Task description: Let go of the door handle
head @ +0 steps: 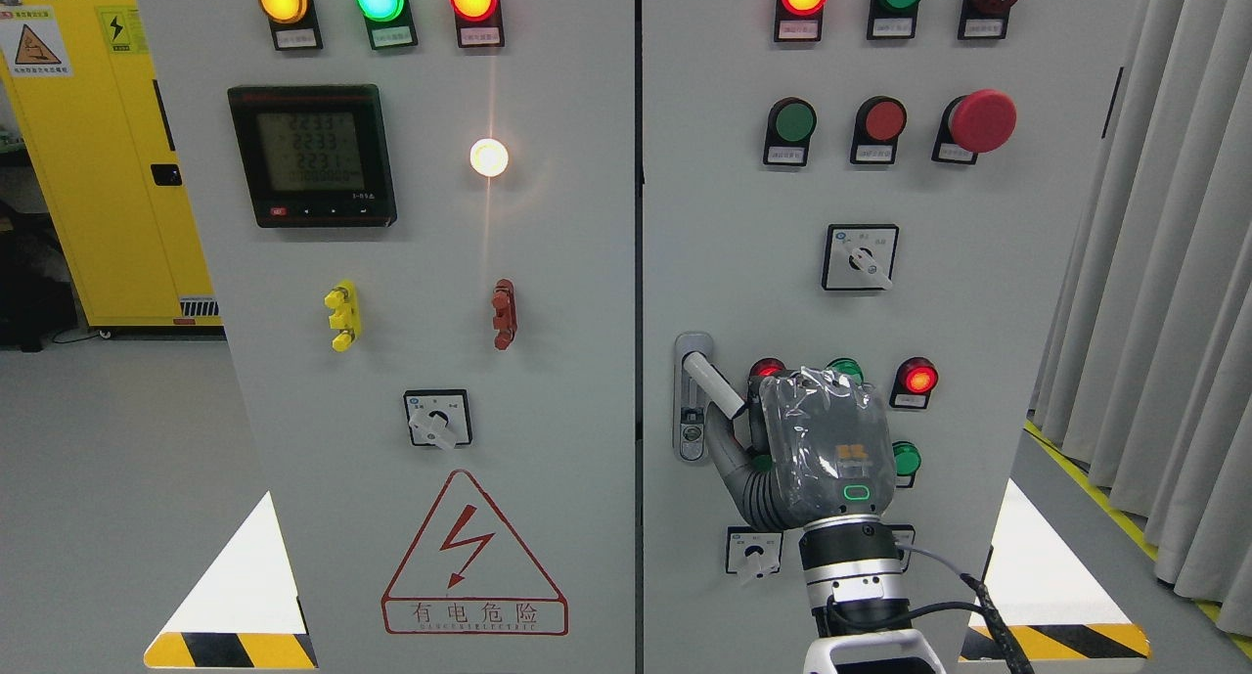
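Right robot hand (817, 449) at the door handle (712, 381), lower centre-right of the frame.

Seen from behind, the hand's thumb (729, 459) reaches toward the swung-out lever; whether its fingers are closed on the handle or already loosened cannot be told, so the release is judged not yet finished. The grey cabinet door (978, 312) carries lit lamps and a red mushroom button (983, 121); a yellow cabinet (88, 165) stands at upper left, curtains (1164, 263) at right.
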Controlling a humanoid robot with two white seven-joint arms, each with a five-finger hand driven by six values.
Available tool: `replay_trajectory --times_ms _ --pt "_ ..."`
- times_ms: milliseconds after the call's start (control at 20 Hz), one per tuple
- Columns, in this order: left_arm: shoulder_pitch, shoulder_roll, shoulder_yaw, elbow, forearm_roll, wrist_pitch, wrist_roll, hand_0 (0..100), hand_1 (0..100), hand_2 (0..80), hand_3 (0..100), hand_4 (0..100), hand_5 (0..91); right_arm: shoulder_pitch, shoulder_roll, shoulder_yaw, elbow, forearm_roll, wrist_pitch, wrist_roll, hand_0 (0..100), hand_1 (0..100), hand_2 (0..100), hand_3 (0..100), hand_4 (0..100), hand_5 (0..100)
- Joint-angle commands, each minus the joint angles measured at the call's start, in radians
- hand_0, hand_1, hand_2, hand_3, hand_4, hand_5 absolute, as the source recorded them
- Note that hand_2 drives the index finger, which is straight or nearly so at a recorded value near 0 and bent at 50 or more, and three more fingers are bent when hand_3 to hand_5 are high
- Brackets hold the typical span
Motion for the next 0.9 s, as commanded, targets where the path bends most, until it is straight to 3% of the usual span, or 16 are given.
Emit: replay_trajectory --times_ms 0,100,851 --pt "0.000 0.000 0.000 0.000 0.000 0.001 0.000 12 56 0.0 0 0 0.0 0.000 -0.001 -0.012 -0.002 0.000 -0.002 0.002 65 46 94 100 100 100" --pt "0.000 0.000 0.000 0.000 0.000 0.001 0.000 12 56 0.0 0 0 0.0 0.000 -0.001 -0.012 -0.002 0.000 -0.002 0.002 61 46 94 100 100 100" --pt "0.000 0.000 0.000 0.000 0.000 0.001 0.000 12 56 0.0 0 0 0.0 -0.003 -0.001 -0.018 -0.003 0.000 -0.002 0.002 50 44 94 100 100 99"
